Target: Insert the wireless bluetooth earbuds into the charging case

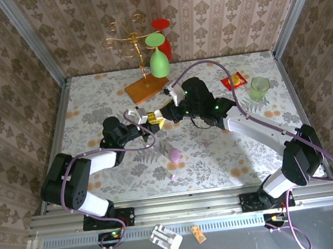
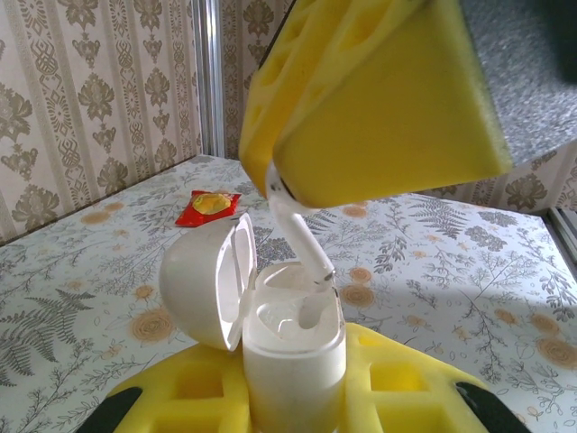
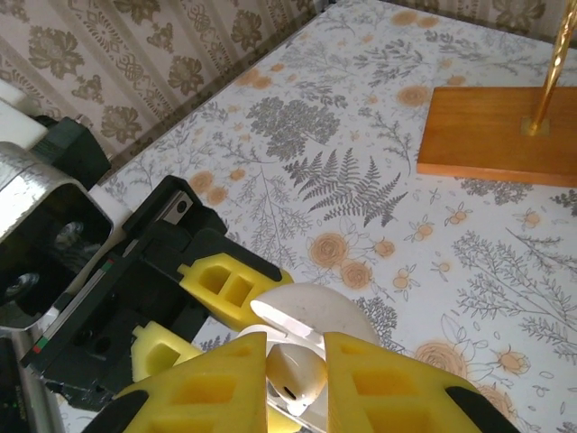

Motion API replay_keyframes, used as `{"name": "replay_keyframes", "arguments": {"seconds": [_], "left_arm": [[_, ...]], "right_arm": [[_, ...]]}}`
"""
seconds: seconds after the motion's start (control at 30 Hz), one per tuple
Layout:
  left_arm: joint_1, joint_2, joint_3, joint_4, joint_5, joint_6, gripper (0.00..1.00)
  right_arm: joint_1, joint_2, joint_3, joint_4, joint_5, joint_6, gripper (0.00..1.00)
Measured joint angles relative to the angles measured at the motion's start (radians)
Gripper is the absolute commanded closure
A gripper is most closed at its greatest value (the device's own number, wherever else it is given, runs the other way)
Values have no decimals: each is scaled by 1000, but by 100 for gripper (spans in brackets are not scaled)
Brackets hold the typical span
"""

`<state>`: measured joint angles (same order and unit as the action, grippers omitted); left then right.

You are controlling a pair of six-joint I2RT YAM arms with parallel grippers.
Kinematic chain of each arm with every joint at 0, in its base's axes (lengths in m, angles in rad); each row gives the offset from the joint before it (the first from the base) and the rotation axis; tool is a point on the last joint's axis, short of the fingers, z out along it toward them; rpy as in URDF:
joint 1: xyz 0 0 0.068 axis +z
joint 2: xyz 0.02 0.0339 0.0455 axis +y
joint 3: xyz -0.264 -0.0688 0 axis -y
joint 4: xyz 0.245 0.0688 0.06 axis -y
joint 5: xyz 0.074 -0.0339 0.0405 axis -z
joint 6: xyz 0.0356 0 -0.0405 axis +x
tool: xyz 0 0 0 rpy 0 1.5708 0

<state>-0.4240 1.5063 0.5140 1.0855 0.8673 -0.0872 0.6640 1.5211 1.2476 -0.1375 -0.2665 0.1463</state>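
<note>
Floral table [image 2: 469,262]: L claw [image 2: 296,397] clamps open case [image 2: 293,347], R claw [image 3: 296,372] pinches earbud [image 2: 302,236].

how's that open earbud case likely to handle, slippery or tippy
The charging case looks glossy and rounded, so it is probably slippery in the left gripper. Its open lid hangs to one side, so it may tip if set down.

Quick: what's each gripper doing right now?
Left gripper: shut on the open white egg-shaped plastic charging case.
Right gripper: shut on a white stemmed plastic earbud.
</note>
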Motion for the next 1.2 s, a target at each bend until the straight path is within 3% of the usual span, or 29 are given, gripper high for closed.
{"name": "replay_keyframes", "arguments": {"seconds": [0.83, 1.2], "left_arm": [[-1, 0, 19, -9, -28, -86, 94], [-1, -2, 37, -41, -42, -102, 94]], "right_arm": [[0, 6, -27, 54, 8, -13, 82], [-1, 10, -31, 58, 8, -14, 75]]}}
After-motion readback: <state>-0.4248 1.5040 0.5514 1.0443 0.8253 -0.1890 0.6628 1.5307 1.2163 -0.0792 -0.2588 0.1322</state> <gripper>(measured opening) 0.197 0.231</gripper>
